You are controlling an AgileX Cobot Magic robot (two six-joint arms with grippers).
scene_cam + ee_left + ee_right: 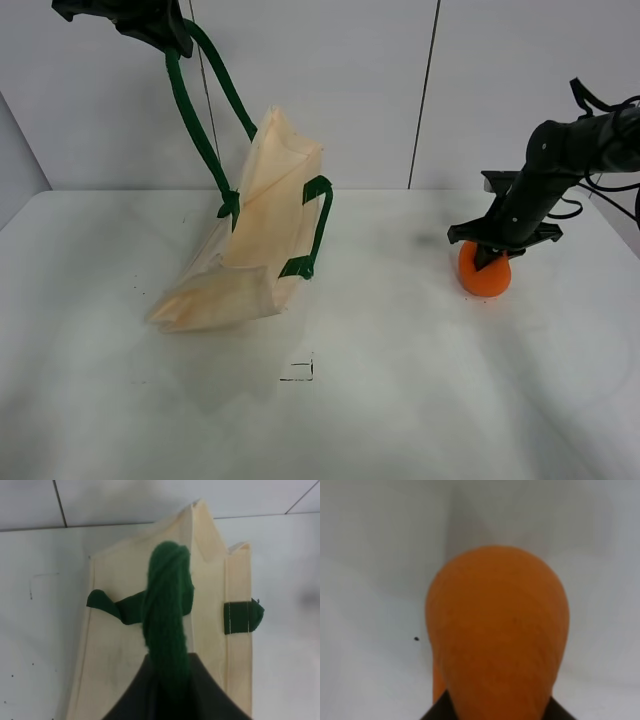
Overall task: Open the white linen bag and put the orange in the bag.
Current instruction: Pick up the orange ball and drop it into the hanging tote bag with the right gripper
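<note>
The left arm (88, 10) was raised high at the far left, its left gripper (172, 35) clamped on the green strap handle (192, 110). The right arm (560, 150) reached steeply downward from the right, its right gripper (490, 255) closed over the top of the orange (485, 277).

1 white linen bag (262, 215) w/ 2 green handles (319, 222), 1 orange (486, 277), 1 table (420, 400).

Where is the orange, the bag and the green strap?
orange (485, 280), high view, lower front skin
white linen bag (265, 210), high view, cloth side
green strap (167, 610), left wrist view, twisted middle
</note>
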